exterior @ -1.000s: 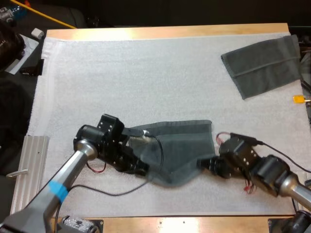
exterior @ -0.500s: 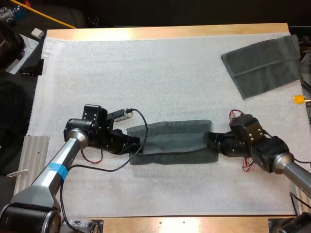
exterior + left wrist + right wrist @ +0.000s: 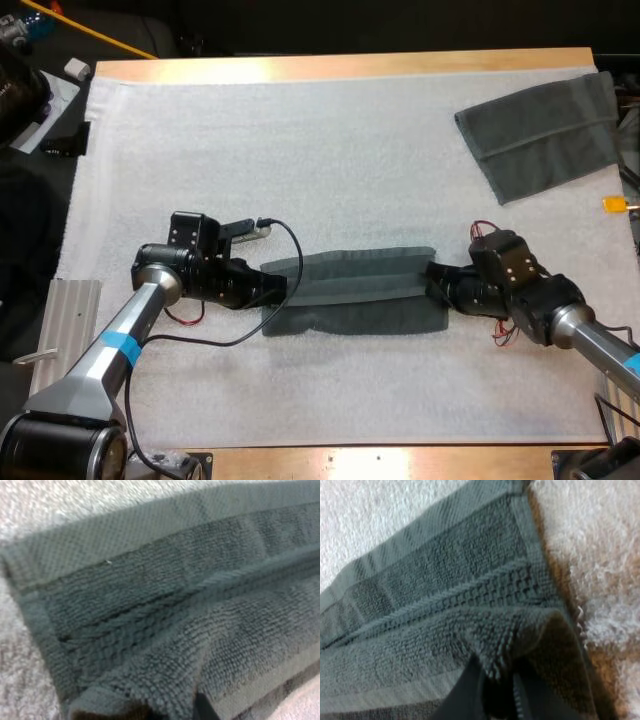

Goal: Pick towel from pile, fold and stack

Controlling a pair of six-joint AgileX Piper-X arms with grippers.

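Observation:
A dark grey-green towel lies as a long narrow strip on the white mat, folded lengthwise with its top layer stopping short of the far hem. My left gripper is shut on the strip's left end. My right gripper is shut on its right end. In the left wrist view the towel bunches up into a pinched fold close to the camera. In the right wrist view the towel rises into a ridge clamped between my black fingers.
A second towel, folded flat, lies at the mat's far right corner. A ribbed metal plate sits off the mat's left edge, with loose clutter beyond the far left corner. Bare mat stretches behind the strip.
Both grippers carried the towel's lifted near edge away from the table's front and over the rest, turning a loose draped shape into a flat narrow strip. The arms have hardly moved since half a second ago.

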